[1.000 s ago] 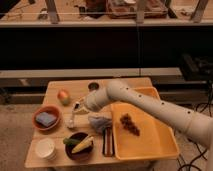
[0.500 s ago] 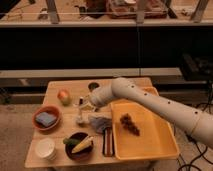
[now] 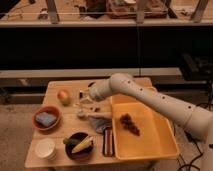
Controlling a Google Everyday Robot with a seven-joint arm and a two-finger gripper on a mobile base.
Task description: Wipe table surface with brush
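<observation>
The table surface [image 3: 57,134] is a light-wood plank top. A pale slim thing that looks like the brush [image 3: 84,114] is held in my gripper over the table, left of a crumpled grey cloth [image 3: 101,123]. My gripper [image 3: 85,103] holds that pale thing well above the table, to the right of the apple [image 3: 63,96]. The white arm reaches in from the right across the top of the yellow tub [image 3: 150,145].
A red bowl with a blue sponge [image 3: 46,119] sits at the left, with a white cup [image 3: 45,148] at the front left. A dark bowl of vegetables [image 3: 79,145] and a small dark tray [image 3: 107,142] stand at the front. Dark fruit [image 3: 129,124] lies in the tub.
The arm has shifted a little over the table, at about the same height.
</observation>
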